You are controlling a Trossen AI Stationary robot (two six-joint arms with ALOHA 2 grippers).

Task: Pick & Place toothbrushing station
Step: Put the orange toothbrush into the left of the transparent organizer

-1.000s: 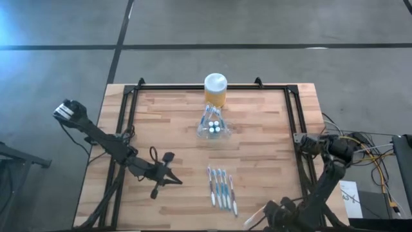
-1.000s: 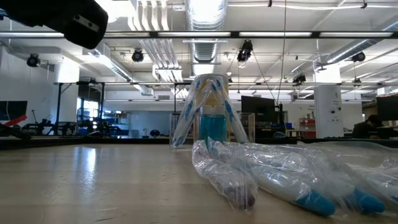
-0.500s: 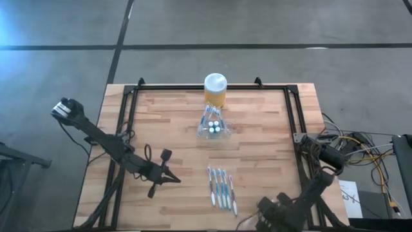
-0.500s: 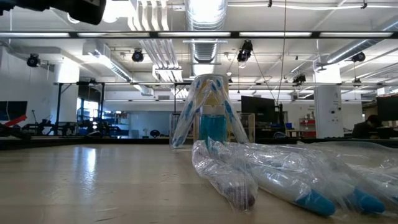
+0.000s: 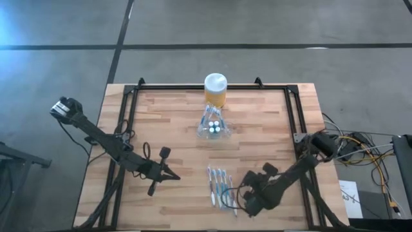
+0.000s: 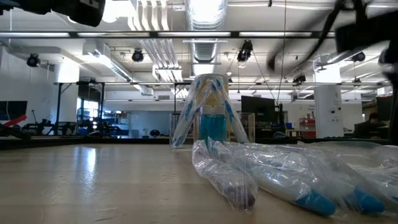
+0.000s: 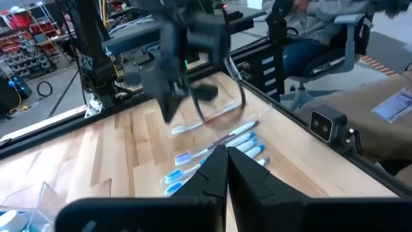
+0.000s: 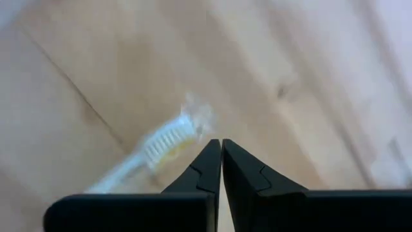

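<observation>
The toothbrushing station (image 5: 212,126), a small clear plastic holder with blue-and-white brushes standing in it, rests by its base on the wooden table just near of the yellow jar; it also shows in the low view (image 6: 208,112). Several wrapped toothbrushes (image 5: 220,188) lie side by side on the table near the front edge. My left gripper (image 5: 172,175) is shut and empty, left of the toothbrushes, above the table. My right gripper (image 5: 239,197) is shut and empty, just right of the toothbrushes; its wrist view shows a wrapped brush head (image 8: 166,147) below its fingertips.
A yellow jar with a white lid (image 5: 215,89) stands behind the station near the far edge. A black metal frame (image 5: 126,109) runs along the table's left, far and right sides. Bare wood lies between the station and the toothbrushes.
My right gripper has moved quickly from over the table's near edge toward the far side and a little left, and now stands beside the toothbrushes. My left gripper has gone up a little. The station and the toothbrushes have kept still.
</observation>
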